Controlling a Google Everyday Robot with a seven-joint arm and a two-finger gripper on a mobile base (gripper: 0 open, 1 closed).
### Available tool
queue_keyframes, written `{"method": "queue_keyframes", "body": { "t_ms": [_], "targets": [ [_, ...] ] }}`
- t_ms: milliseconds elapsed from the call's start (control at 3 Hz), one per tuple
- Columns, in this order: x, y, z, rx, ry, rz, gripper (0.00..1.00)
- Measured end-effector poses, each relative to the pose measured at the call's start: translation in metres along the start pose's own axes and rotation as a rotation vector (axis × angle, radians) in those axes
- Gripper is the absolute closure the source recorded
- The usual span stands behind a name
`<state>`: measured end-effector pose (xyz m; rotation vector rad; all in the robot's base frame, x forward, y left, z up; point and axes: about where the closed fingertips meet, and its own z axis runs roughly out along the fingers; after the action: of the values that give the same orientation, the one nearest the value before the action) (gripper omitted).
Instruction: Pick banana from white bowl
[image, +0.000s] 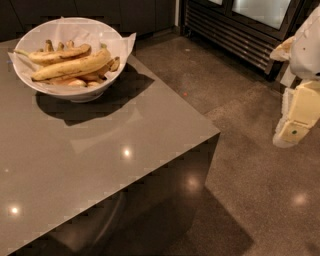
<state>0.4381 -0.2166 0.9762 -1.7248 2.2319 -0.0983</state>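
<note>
The white bowl (80, 93) stands at the far left of the grey countertop, lined with crinkled white paper that sticks out past the rim. The banana (72, 66), long, thick and yellow with brown speckles, lies across the bowl's middle. A slimmer banana with a pale-green stem (55, 55) lies just behind it. Small stubby brown-ended bananas lie around them. The gripper (288, 136), cream and white, hangs at the right edge of the camera view, over the floor. It is far to the right of the bowl and off the counter, and it holds nothing I can see.
The grey countertop (100, 165) has its near right corner at mid-frame, with a dark speckled floor (260, 200) beyond it. A refrigerator with a vent grille (230, 35) stands at the back right. Dark cabinets stand behind the bowl.
</note>
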Motion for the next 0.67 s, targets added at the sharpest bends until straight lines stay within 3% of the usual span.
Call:
{"method": "queue_keyframes", "body": {
  "t_ms": [667],
  "targets": [
    [-0.013,-0.009,0.001,0.012,0.026,-0.011,0.0]
  ]
}}
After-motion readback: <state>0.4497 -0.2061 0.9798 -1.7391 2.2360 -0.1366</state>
